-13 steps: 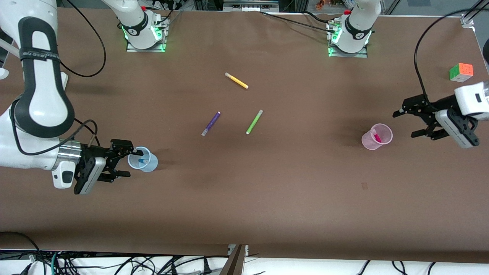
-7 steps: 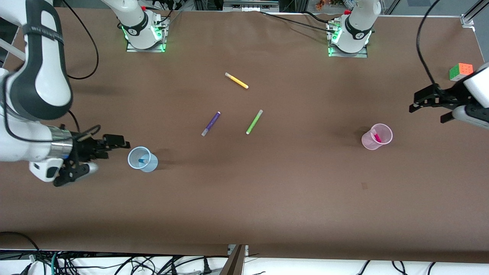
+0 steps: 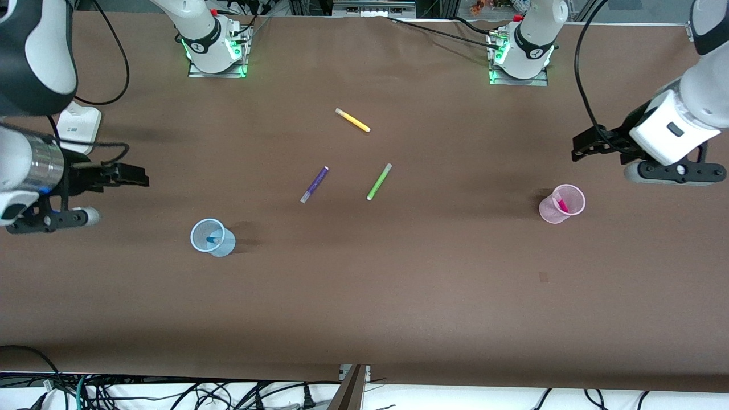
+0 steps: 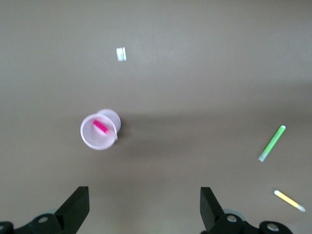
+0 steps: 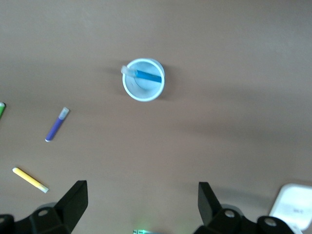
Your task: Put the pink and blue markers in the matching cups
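Pulled back and up from the blue cup [image 3: 212, 238] a moment ago: right gripper [image 3: 122, 175], now over bare table toward the right arm's end, jaws wide apart and empty. Likewise lifted clear of the pink cup [image 3: 561, 203]: left gripper [image 3: 592, 145], jaws spread, nothing held. Blue marker [image 5: 147, 76] leaning inside the blue cup, pink marker [image 4: 100, 126] inside the pink cup. Both placements apparently done, so probably only the retreat left.

Lying loose mid-table, well apart from both cups: purple pen [image 3: 314, 184], green pen [image 3: 379, 181], yellow pen [image 3: 352, 120]. White box [image 3: 78, 126] near the right gripper. Nothing blocking either arm's withdrawal.
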`<move>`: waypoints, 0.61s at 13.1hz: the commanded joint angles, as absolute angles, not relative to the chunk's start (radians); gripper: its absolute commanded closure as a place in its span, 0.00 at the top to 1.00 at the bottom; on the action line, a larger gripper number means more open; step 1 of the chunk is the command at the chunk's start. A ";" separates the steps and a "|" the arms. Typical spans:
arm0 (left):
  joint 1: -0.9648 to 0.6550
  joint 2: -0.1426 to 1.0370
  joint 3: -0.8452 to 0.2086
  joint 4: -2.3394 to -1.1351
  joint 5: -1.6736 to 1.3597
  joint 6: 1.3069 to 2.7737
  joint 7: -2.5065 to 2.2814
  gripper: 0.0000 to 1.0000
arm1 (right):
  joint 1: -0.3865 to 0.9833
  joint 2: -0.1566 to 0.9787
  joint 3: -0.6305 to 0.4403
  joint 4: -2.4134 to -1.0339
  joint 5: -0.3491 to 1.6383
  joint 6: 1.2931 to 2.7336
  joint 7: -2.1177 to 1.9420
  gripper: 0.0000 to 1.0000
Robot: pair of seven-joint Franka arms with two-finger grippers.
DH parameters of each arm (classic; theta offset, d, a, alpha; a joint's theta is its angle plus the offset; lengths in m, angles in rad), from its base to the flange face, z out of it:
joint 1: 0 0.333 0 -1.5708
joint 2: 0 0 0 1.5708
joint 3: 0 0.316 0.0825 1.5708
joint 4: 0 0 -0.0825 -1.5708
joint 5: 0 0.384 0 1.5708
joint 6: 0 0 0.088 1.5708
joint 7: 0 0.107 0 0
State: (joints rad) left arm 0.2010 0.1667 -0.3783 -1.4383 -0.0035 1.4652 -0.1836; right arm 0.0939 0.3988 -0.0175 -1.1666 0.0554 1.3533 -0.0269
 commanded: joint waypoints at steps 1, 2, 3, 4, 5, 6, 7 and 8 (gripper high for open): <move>0.149 0.186 -0.367 -1.405 0.023 1.394 -0.239 1.00 | 0.084 0.211 -0.003 -1.434 0.028 1.448 -0.014 1.00; 0.149 0.187 -0.367 -1.404 0.023 1.393 -0.238 1.00 | 0.084 0.177 -0.003 -1.466 0.022 1.465 -0.014 1.00; 0.149 0.186 -0.364 -1.404 0.023 1.393 -0.235 1.00 | 0.080 0.148 -0.003 -1.476 0.017 1.462 -0.014 1.00; 0.141 0.178 -0.354 -1.407 0.021 1.388 -0.233 1.00 | 0.066 0.124 -0.003 -1.480 0.018 1.463 -0.015 1.00; 0.108 0.167 -0.332 -1.405 0.021 1.378 -0.232 1.00 | 0.064 0.115 -0.003 -1.479 0.020 1.462 -0.018 1.00; 0.042 0.161 -0.252 -1.407 0.026 1.373 -0.213 1.00 | 0.064 0.110 -0.005 -1.476 0.017 1.468 -0.014 1.00; -0.044 0.149 -0.167 -1.410 0.025 1.373 -0.183 1.00 | 0.064 0.112 -0.008 -1.471 -0.001 1.467 -0.014 1.00; -0.101 0.141 -0.094 -1.416 0.025 1.376 -0.158 1.00 | 0.064 0.112 -0.011 -1.468 -0.014 1.459 -0.017 1.00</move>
